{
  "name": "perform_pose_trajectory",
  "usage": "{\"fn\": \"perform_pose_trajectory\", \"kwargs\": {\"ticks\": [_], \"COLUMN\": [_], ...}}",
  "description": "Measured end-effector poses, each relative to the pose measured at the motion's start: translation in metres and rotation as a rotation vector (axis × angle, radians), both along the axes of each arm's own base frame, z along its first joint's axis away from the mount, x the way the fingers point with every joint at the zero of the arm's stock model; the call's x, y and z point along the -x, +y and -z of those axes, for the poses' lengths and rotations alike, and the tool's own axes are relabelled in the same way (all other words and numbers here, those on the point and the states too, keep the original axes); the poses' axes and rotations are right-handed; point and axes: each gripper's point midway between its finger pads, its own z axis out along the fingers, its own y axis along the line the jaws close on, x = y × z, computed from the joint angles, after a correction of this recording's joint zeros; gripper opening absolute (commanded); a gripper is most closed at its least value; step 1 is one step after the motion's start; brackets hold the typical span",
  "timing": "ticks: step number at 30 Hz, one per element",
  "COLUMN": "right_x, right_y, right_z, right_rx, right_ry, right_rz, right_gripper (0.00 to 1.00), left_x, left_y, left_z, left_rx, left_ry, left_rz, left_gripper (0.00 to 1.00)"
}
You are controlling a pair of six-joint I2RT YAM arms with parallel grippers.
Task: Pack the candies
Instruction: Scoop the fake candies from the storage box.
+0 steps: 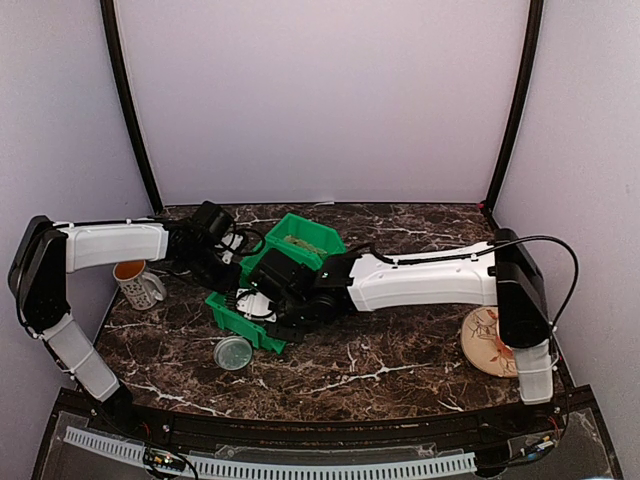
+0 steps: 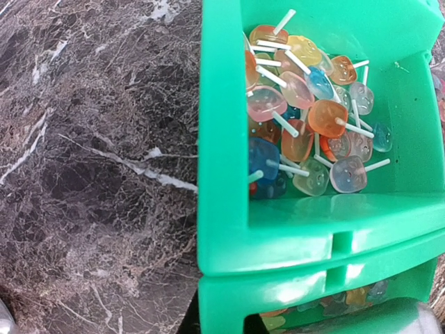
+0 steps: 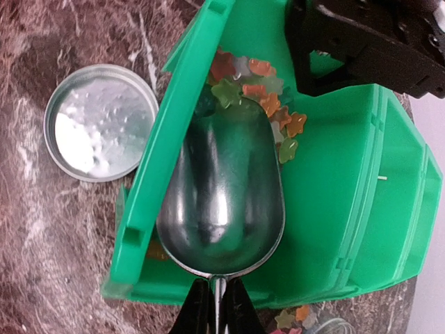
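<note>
No writing, label, brand or number can be read in any view. The white ceramic mug (image 1: 140, 287), standing on the dark marbled desk (image 1: 400, 360) just left of the stacked green plastic bins (image 1: 322, 234), has some darker marking on its side, too small to make out as letters. The round cream plate (image 1: 483, 340), well to the right of the bins, bears a reddish-brown pattern that does not read as text

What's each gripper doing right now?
Left gripper: shut, by the green bin; a grip cannot be told.
Right gripper: shut on the metal scoop, at its handle.
</note>
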Motion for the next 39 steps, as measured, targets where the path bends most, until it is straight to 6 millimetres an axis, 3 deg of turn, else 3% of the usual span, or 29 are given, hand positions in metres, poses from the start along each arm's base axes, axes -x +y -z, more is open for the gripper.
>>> {"fn": "perform_pose_trajectory", "kwargs": {"ticks": [7, 13, 25, 34, 39], "right_x": [-0.005, -0.007, -0.001, -0.012, -0.016], "right_y": [0.005, 0.006, -0.024, -0.037, -0.049], "right_z": [0.014, 0.013, 0.002, 0.002, -0.009], "right_rx": [-0.204, -0.277, -0.4, -0.541, -0.615], "right_ry": [0.04, 0.052, 0.052, 0.042, 0.023], "right_rz": [0.056, 0.076, 0.11, 0.169, 0.196], "right_gripper": [0.0, 0.0, 0.0, 0.0, 0.0], "left_x": [0.003, 0.004, 0.005, 0.005, 0.005], "left_y": [-0.004, -0.007, -0.01, -0.01, -0.01], "left_z": [0.0, 0.0, -0.001, -0.001, -0.001], "left_rx": [0.029, 0.035, 0.052, 0.053, 0.053], "left_ry": [0.018, 0.021, 0.03, 0.029, 0.029], "left_rz": [-0.006, -0.001, -0.007, -0.007, -0.007], "left_gripper": [0.0, 0.0, 0.0, 0.0, 0.0]}}
